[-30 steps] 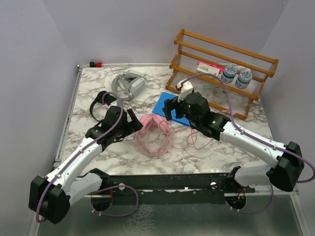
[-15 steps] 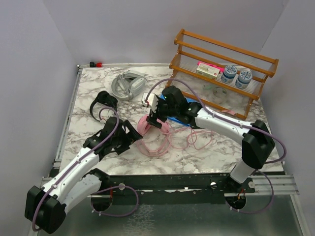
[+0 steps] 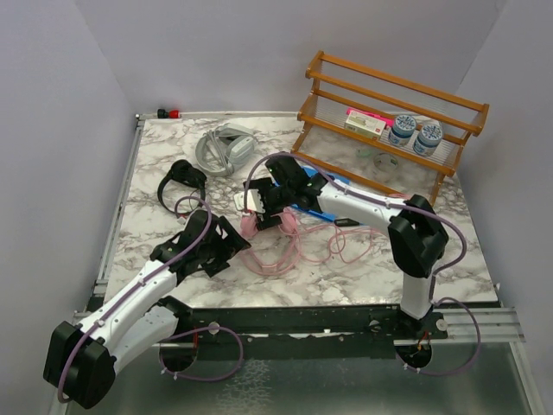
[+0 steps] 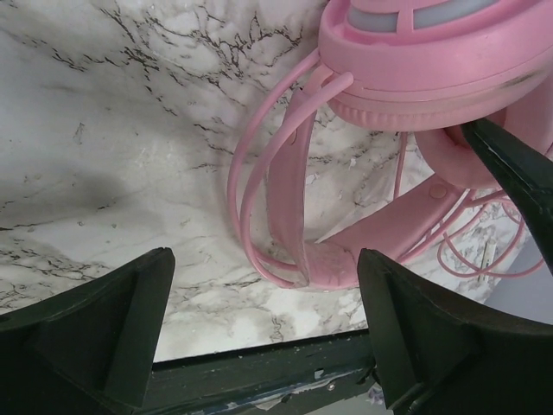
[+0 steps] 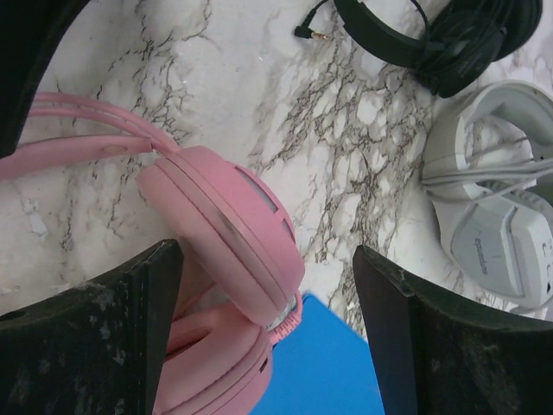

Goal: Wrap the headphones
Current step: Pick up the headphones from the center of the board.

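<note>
**Top external view: two wide claws bracket the pink pair**

At the far left of the marble table [image 3: 145, 216], the black headphones [image 3: 181, 180] lie alone. The grey-white headphones [image 3: 225, 149] sit just behind them to the right. Neither arm is reaching for these two pairs, so they are not the job in hand.

The left gripper [image 3: 233, 245] lies low on the near-left side of the pink headphones [image 3: 281, 220], jaws spread wide and holding nothing. In its wrist view the pink headband lies between the fingers, probably lined up for a steadying pinch.

The pink pair lies mid-table with its pink cable [image 3: 298, 251] sprawled in loose loops toward the right, so the wrapping looks barely begun.

The right gripper [image 3: 259, 207] reaches in from the far-right side, jaws also wide and empty. It straddles an ear cup without touching it, as far as its wrist view shows.

Further right, a blue pad [image 3: 339, 183] lies partly under that arm. A wooden rack [image 3: 389, 112] stands at the back, apart from the work.
</note>
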Robot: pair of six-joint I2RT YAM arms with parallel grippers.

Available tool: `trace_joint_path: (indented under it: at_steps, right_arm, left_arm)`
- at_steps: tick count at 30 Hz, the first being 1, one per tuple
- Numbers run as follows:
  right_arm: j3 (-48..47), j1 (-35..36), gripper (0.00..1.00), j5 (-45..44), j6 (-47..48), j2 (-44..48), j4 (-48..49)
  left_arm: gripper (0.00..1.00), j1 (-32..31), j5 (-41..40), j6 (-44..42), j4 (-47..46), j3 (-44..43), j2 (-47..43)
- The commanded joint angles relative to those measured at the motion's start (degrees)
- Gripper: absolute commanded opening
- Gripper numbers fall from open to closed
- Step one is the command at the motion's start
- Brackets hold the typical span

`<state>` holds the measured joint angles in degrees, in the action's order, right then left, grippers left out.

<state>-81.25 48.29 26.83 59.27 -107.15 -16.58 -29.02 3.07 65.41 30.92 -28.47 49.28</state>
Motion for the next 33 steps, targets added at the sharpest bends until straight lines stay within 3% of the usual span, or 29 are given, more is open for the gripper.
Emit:
trace_joint_path:
  at_steps: [1,6,13,16,18,25,29,33]
  right_arm:
    - [-10.12,-0.04,0.85,3.56,12.63,-7.32,-15.21]
    - [-25.63,-0.04,0.84,4.15,18.11,-18.2,-32.34]
    - [-30.76,0.02,0.81,1.39,19.92,-22.69,-37.92]
    - [-30.63,0.02,0.74,2.07,20.28,-22.18,-39.02]
    - [-29.64,0.04,0.62,2.19,20.41,-21.08,-38.65]
    - [-17.33,-0.04,0.42,1.6,13.92,-11.16,-27.63]
    - [-10.34,-0.05,0.42,0.57,5.78,-4.32,-18.48]
    - [-2.12,-0.04,0.4,-8.53,-6.57,2.96,-5.53]
  left_arm:
    - [0.93,-0.34,-2.58,1.39,-1.32,1.04,-1.06]
    - [0.93,-0.34,-2.63,-0.39,-0.81,-0.29,-1.05]
    - [0.94,-0.25,-4.51,-1.91,1.07,-1.29,-1.04]
    - [0.95,-0.19,-5.06,-2.07,1.16,-1.13,-1.74]
    - [0.95,-0.02,-5.17,-2.69,1.32,-1.69,-1.71]
    - [0.97,1.72,-6.69,-8.24,4.04,-6.96,1.63]
    - [0.97,4.0,-6.16,-11.54,5.44,-10.12,2.88]
    - [0.97,4.84,-6.6,-14.98,5.83,-12.25,2.2]
